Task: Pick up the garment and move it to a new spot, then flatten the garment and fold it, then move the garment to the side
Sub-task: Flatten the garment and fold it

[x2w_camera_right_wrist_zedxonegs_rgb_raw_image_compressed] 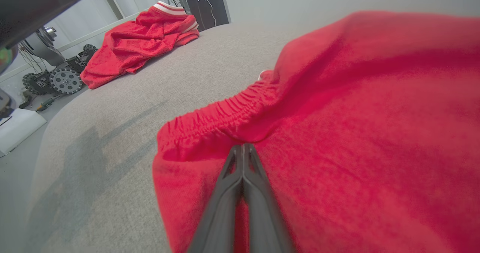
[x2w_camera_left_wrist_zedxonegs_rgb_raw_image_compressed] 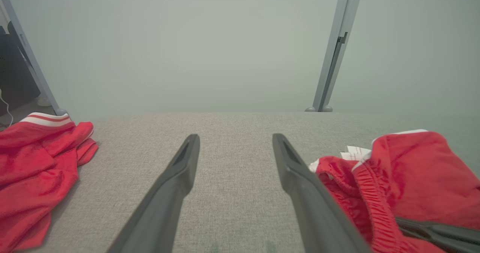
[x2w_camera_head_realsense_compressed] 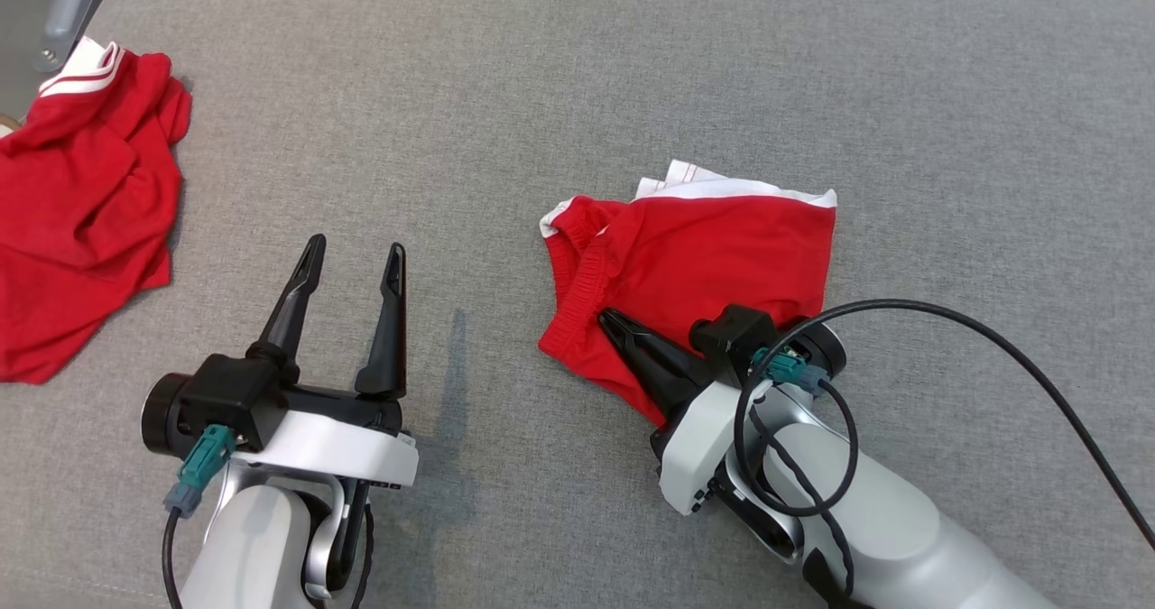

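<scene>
Right pincer, tips together, on red shorts; red shirt leftward.

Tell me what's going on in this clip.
The robot is working on the red shorts, which lie partly folded on the grey surface. Its right claw is shut, its tips resting on the cloth near the elastic waistband; whether it pinches any fabric is unclear. The left claw hangs open over bare surface, touching nothing. A second red garment sits crumpled at the far left.
</scene>
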`<state>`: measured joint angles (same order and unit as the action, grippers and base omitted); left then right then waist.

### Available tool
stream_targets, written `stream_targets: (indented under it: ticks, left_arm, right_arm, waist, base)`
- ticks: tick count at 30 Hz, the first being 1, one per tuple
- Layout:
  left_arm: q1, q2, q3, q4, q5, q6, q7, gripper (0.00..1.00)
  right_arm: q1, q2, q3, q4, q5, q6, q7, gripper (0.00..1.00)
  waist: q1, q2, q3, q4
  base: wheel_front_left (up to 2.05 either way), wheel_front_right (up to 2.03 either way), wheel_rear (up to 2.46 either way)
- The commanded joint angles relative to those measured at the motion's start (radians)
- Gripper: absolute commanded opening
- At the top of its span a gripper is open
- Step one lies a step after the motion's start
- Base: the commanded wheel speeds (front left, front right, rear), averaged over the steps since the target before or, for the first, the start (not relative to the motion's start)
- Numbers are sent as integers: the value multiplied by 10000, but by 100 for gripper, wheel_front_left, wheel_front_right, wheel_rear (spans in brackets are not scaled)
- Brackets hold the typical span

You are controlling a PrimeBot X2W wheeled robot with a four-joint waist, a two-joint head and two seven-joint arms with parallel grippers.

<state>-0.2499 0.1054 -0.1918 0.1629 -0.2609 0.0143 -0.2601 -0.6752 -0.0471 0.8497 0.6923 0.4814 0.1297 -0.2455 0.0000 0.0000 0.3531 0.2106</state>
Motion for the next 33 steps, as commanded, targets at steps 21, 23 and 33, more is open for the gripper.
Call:
stream_targets:
  ticks: [21,23,33]
  left_arm:
    - [640,334,476,-173,129,185,-40,100]
    - [731,404,518,-258,102,218,-9,100]
    - [1364,642,582,-461,-49,329,286,100]
  right_arm:
    - [2546,-72,-5193,-3315,-1768,20,-202,23]
    - [3167,-69,-6218,-3924,-2165,20,-163,100]
    - [4781,-66,-8008,-5597,-2726,20,513,100]
  waist:
    - [0,0,-890,-1052]
    - [0,0,-1023,-1205]
    - [0,0,-1699,-1541]
  base:
    - [0,0,0]
    - [0,0,0]
    - [0,0,0]
